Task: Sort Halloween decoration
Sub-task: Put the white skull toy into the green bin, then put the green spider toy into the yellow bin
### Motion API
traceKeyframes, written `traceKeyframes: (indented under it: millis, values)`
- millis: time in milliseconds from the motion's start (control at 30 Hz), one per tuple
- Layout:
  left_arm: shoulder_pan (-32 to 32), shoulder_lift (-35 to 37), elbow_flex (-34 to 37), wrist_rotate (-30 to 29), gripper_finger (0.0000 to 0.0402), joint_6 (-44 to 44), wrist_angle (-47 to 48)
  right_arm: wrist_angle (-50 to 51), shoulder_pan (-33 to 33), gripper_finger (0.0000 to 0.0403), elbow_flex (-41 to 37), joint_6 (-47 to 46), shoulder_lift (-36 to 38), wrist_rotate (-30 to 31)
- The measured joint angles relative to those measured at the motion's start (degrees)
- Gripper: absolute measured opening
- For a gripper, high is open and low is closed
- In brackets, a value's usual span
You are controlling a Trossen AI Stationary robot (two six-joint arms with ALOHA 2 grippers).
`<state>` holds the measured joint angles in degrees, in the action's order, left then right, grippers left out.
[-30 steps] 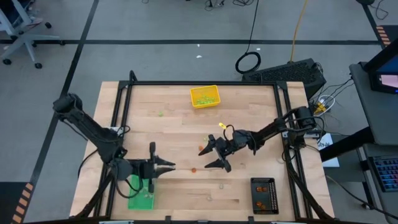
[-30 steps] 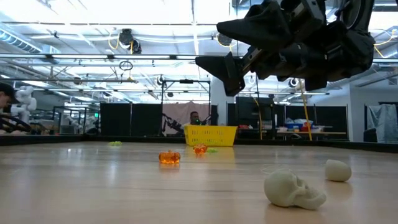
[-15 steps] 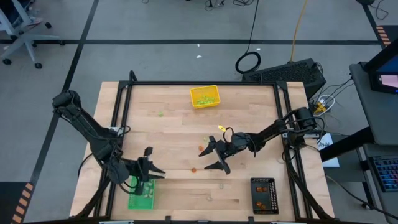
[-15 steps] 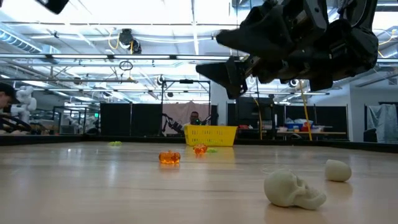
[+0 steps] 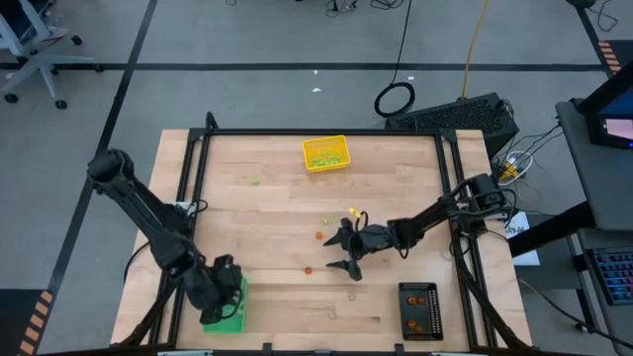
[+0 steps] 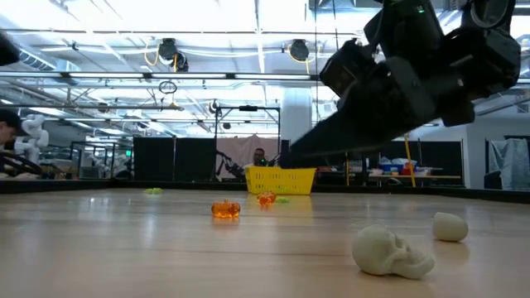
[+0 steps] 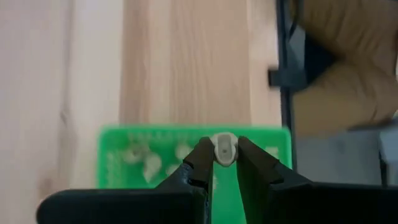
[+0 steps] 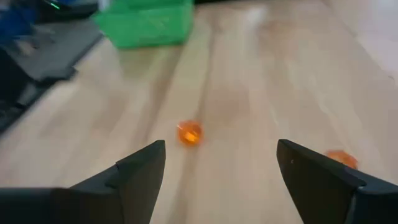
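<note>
The Halloween decoration pieces lie scattered. Two orange ones (image 5: 308,269) (image 5: 318,235) rest on the table's middle, and a pale skull (image 6: 389,251) with another pale piece (image 6: 450,226) sits nearer the front edge. My left gripper (image 7: 224,146) hangs over the green tray (image 5: 229,314) at the near left, shut on a small pale beige piece (image 7: 224,151). Several pale pieces (image 7: 144,160) lie in that tray. My right gripper (image 8: 221,162) stands open low over the table's middle, with one orange piece (image 8: 189,132) a little ahead of its fingers. My left gripper pinches the pale beige piece (image 7: 224,144) between its two fingertips (image 7: 202,154), which slant down from above. The piece is lifted clear, above the green tray's far part.
A yellow tray (image 5: 325,153) holding light green pieces stands at the far middle, and a black tray (image 5: 419,309) with orange pieces at the near right. One green bit lies toward the far left, another near the table's middle. Bare wood lies between the trays.
My left gripper has gone toward the table's near left corner and down, over the green tray, rolling and tipping from level to pointing down, and stays shut on its piece. My right gripper has sunk lower over the table and swung a little toward the near edge, and stays open.
</note>
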<state>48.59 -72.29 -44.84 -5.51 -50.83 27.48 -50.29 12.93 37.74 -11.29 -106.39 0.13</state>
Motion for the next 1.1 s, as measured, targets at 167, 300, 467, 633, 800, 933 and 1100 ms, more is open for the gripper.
traceKeyframes:
  millis: [167, 300, 467, 633, 800, 933, 1100]
  values:
    - [1.5, -4.5, 0.0, 3.1, 0.0051, -5.8, 0.1, 2.2, 1.1, 0.0293, 0.0, 2.2, 0.0, 5.6]
    - [2.6, -6.3, 0.0, 4.0, 0.0064, -11.1, -0.1, 6.1, 1.4, 0.0293, 0.0, 3.4, 1.3, 11.5]
    - [3.6, -6.4, 0.0, 3.5, 0.0097, -13.4, -2.2, 16.2, 1.4, 0.0293, 0.0, 3.5, 5.9, 19.3]
    - [4.4, -6.4, 0.0, 0.7, 0.0144, -13.4, -2.3, 22.0, 1.0, 0.0283, 0.0, 4.9, 7.3, 25.3]
    - [4.4, -6.4, 0.0, -0.3, 0.0164, -13.3, -2.4, 18.3, -0.1, 0.0241, 0.0, 4.4, 5.0, 25.3]
    - [4.3, -6.2, 0.0, 0.7, 0.0165, -13.3, -3.2, 14.4, -0.9, 0.0197, 0.0, 4.3, 2.9, 25.1]
    - [4.3, -6.2, -0.1, -1.3, 0.0166, -12.8, -3.1, 12.9, -2.1, 0.0160, 0.0, 1.5, 0.9, 25.2]
